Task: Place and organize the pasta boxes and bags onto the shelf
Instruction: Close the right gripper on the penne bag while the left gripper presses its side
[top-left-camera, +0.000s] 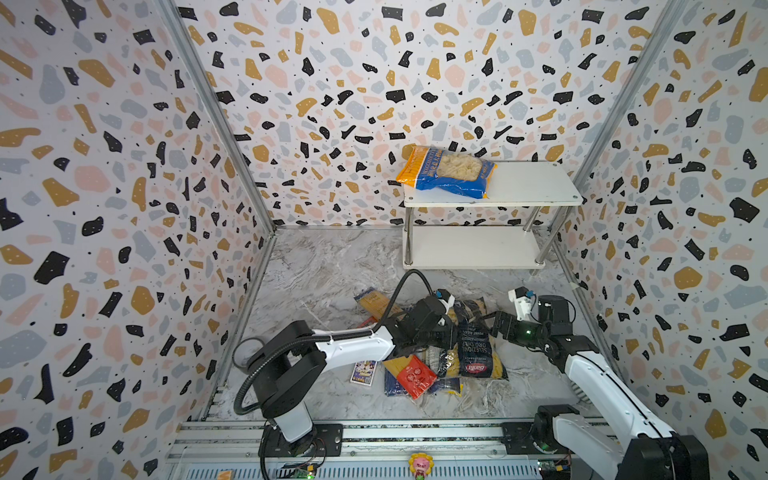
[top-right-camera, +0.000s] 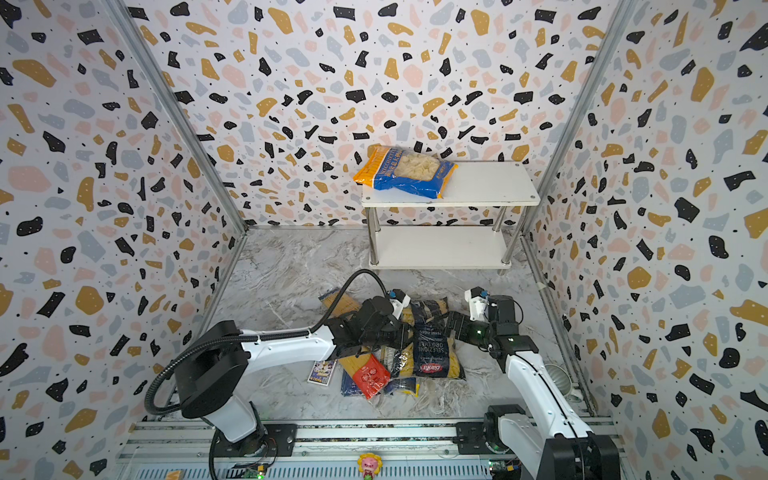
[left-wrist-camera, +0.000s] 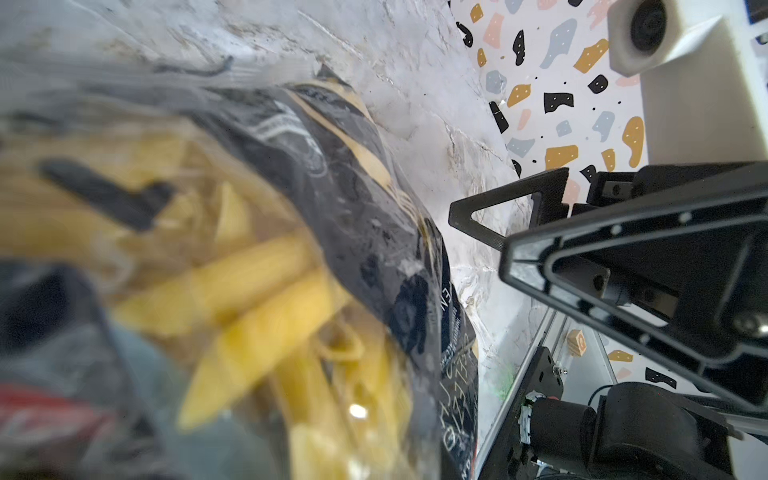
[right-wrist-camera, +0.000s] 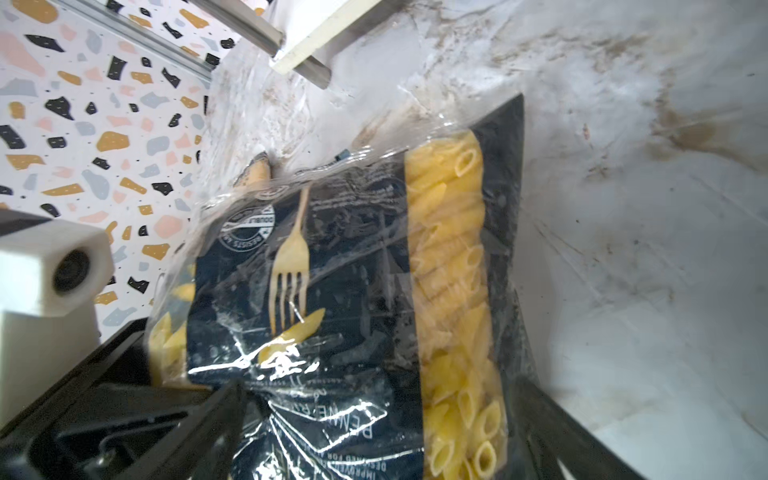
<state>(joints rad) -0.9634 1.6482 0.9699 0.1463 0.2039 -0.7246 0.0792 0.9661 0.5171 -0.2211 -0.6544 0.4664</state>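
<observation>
Your left gripper (top-left-camera: 454, 332) pinches one long side of the penne bag (top-left-camera: 478, 353); your right gripper (top-left-camera: 495, 323) gapes at the opposite side, the bag lying crosswise.

My left arm (top-left-camera: 353, 345) is covering part of the long spaghetti packs (top-left-camera: 409, 376) in both top views. My left pincer (top-left-camera: 455, 332) is hiding its tips beside the dark penne bag (top-left-camera: 478, 353). My left wrist view is showing that bag (left-wrist-camera: 257, 291) all blurry, and my right wrist view is cutting the bag (right-wrist-camera: 332, 270) off at the edge.
</observation>
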